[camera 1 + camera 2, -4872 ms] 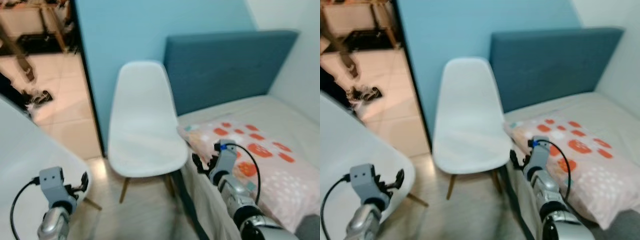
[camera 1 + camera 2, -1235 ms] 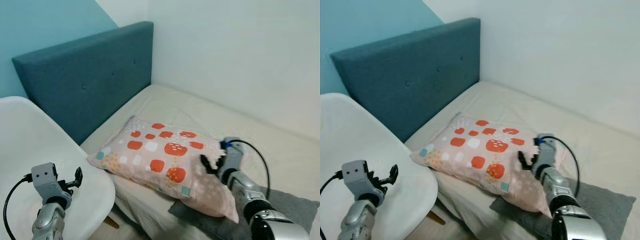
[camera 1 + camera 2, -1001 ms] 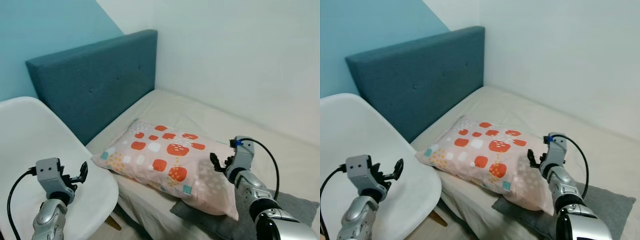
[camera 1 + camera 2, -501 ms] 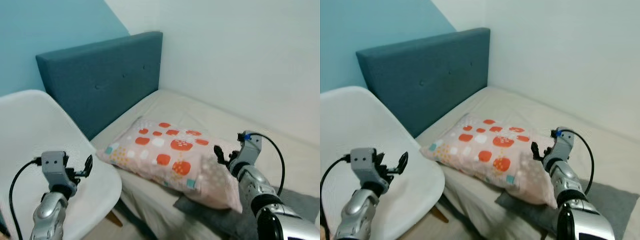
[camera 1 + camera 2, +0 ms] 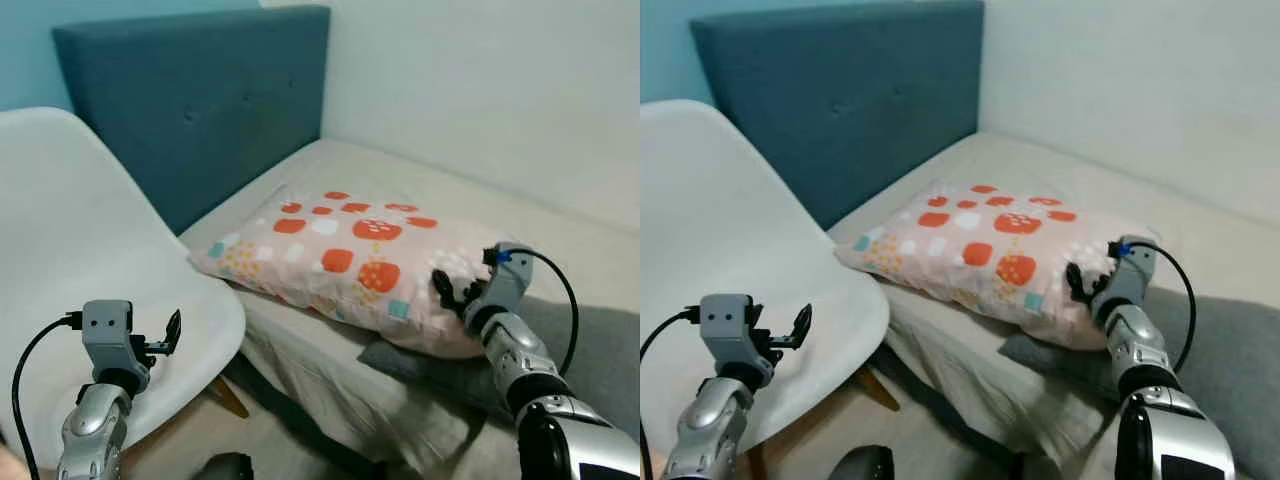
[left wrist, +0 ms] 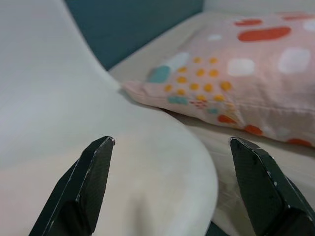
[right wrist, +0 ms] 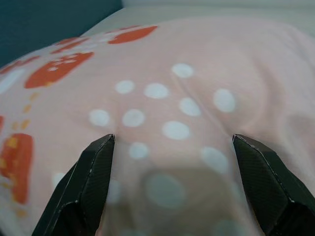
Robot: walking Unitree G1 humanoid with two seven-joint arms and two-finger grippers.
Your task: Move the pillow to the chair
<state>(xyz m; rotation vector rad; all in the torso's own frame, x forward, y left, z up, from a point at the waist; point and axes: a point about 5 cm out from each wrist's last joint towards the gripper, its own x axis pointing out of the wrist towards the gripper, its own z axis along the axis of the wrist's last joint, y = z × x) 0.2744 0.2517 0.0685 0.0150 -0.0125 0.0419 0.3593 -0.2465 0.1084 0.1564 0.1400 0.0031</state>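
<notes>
Pillow first: the soft pink pillow printed with orange and white patches (image 5: 350, 255) lies flat on the beige-sheeted bed (image 5: 420, 190), its near corner reaching toward the white moulded plastic chair (image 5: 90, 260) that stands just beside the mattress, below the teal padded headboard (image 5: 200, 100). In the left eye view the right pincer (image 5: 452, 293) sits at the pillow's right end, over a grey blanket (image 5: 590, 350), placed, I judge, to take that end for the lift. The left pincer (image 5: 165, 335) hovers above the chair's seat edge, holding nothing, probably waiting to meet the pillow's near corner.

The right eye view gives the same layout, with the right arm low along the bed's edge.

In the left wrist view the two black fingers (image 6: 91, 184) stand wide apart, empty, with the chair seat beneath and the pillow's dotted corner ahead.

In the right wrist view the fingers (image 7: 93, 184) are likewise spread wide, the spotted fabric swelling between them, not yet pinched.

Against half a second ago, the head camera has dipped, so bed and chair sit higher in view; the right pincer has crept nearer the pillow.
</notes>
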